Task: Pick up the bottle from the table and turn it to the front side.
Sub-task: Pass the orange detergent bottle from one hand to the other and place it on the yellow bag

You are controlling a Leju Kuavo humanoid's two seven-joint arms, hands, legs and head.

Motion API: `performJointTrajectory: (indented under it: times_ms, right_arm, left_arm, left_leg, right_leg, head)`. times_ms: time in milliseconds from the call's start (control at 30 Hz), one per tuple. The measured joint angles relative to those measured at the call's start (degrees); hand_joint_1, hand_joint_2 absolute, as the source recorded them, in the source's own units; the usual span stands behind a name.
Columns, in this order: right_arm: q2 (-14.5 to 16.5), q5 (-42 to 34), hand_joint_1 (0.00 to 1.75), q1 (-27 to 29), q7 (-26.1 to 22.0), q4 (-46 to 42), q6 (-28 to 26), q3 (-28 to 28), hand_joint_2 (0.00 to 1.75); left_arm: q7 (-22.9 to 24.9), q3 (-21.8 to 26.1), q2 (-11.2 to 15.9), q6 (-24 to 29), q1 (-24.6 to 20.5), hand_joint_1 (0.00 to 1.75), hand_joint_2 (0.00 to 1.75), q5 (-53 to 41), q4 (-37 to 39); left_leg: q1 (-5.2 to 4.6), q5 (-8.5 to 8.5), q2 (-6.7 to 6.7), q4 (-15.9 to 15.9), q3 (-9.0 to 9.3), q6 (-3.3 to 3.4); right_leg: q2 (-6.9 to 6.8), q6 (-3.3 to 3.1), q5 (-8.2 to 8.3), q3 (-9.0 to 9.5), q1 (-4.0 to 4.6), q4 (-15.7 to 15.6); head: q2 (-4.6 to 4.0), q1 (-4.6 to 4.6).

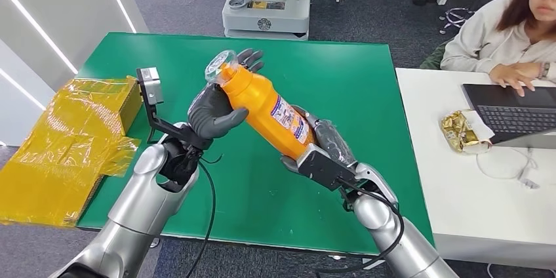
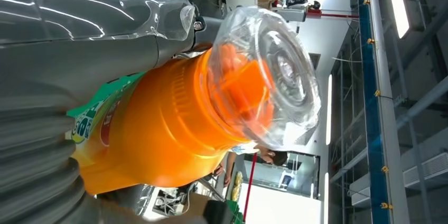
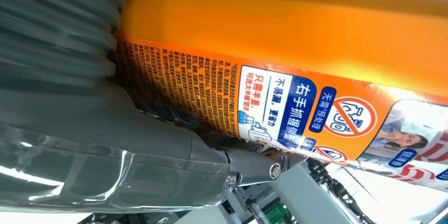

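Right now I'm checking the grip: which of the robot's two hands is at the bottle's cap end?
The left hand is closing on the orange bottle just below its clear cap; the right hand holds the base.

We raise both arms over the table. Our left hand at ten o'clock still has its fingers stretched out behind the bottle; our right hand at four o'clock clasps from below.

2 silver arms carry black cables looping at the wrists. The left hand and right hand are dark grey, with ribbed grey covers and clear plastic wrap.
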Motion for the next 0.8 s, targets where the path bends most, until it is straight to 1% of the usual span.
performJointTrajectory:
  times_ms: [100, 467, 633, 733, 767, 800]
  right_arm:
    - [-0.16, -0.15, 1.69, -0.01, 0.07, 0.04, -0.04, 0.02, 1.75]
    - [-1.05, -0.92, 1.72, 0.54, 0.03, 0.78, -0.09, 0.79, 1.75]
    - [-1.40, -1.21, 1.66, 1.12, -0.02, 0.88, -0.10, 0.87, 1.75]
    - [-1.60, -1.28, 1.66, 1.58, -0.04, 0.88, -0.13, 0.87, 1.75]
    - [-1.66, -1.29, 1.58, 1.71, -0.05, 0.88, -0.14, 0.87, 1.75]
    - [-1.70, -1.31, 1.20, 1.79, -0.07, 0.88, -0.15, 0.87, 1.75]
  left_arm:
    - [-0.21, 0.00, 0.22, 0.07, 0.32, 1.75, 1.75, 0.55, 0.00]
    - [0.80, -0.01, 0.59, 0.32, 1.95, 1.75, 1.75, 3.92, 0.00]
    - [0.87, -0.18, 0.42, 0.23, 2.64, 1.75, 1.75, 4.71, 0.00]
    - [0.88, -0.35, 0.34, 0.23, 3.19, 1.75, 1.75, 4.97, -0.02]
    - [0.88, -0.38, 0.31, 0.23, 3.33, 1.75, 1.75, 5.00, -0.02]
    - [0.88, -0.39, 0.28, 0.23, 3.44, 1.75, 1.75, 5.02, -0.02]
  left_leg:
    - [0.00, 0.00, 0.00, 0.00, 0.00, 0.00]
    - [0.00, 0.00, 0.00, 0.00, -0.01, 0.00]
    - [0.00, 0.00, 0.00, 0.00, -0.01, 0.00]
    - [0.00, 0.00, 0.00, 0.00, -0.01, 0.00]
    - [0.00, 0.00, 0.00, 0.00, -0.01, 0.00]
    - [0.00, 0.00, -0.01, 0.00, -0.01, 0.00]
  right_leg:
    - [0.00, 0.00, 0.00, 0.00, 0.00, 0.00]
    - [-0.01, 0.00, 0.00, 0.00, 0.00, 0.00]
    - [-0.01, 0.00, 0.00, 0.00, 0.00, 0.00]
    - [-0.01, 0.00, 0.00, -0.01, 0.00, -0.01]
    - [-0.01, 0.00, 0.00, -0.01, 0.00, -0.01]
    - [-0.01, 0.00, 0.00, -0.01, 0.00, -0.01]
  head:
    - [0.00, -0.01]
    - [0.00, 0.00]
    - [0.00, -0.01]
    - [0.00, -0.01]
    - [0.00, -0.01]
    - [0.00, -0.01]
